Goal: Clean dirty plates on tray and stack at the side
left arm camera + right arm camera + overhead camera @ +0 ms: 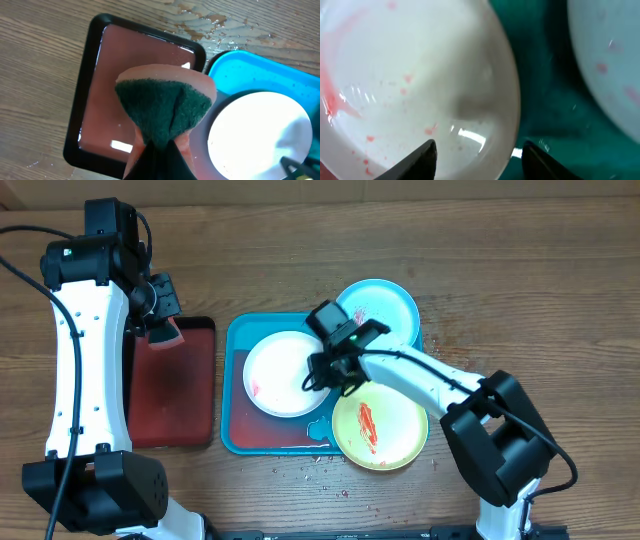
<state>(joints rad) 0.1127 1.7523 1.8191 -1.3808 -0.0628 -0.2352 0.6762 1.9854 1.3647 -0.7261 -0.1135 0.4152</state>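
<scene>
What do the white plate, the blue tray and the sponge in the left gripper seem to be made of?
The white plate looks like glossy plastic: bright glints sit on its smooth rim. The tray is likely moulded plastic, evenly turquoise with a sheen. The sponge seems soft pink foam with a dark green fibrous scouring face; it folds where pinched.

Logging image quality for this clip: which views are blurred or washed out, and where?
Overhead: sharp, evenly lit. Left wrist: the white plate is blown out to white, while the sponge is crisp. Right wrist: very close and soft, the blue plate blurred, with a glint on the white plate's rim.
</scene>
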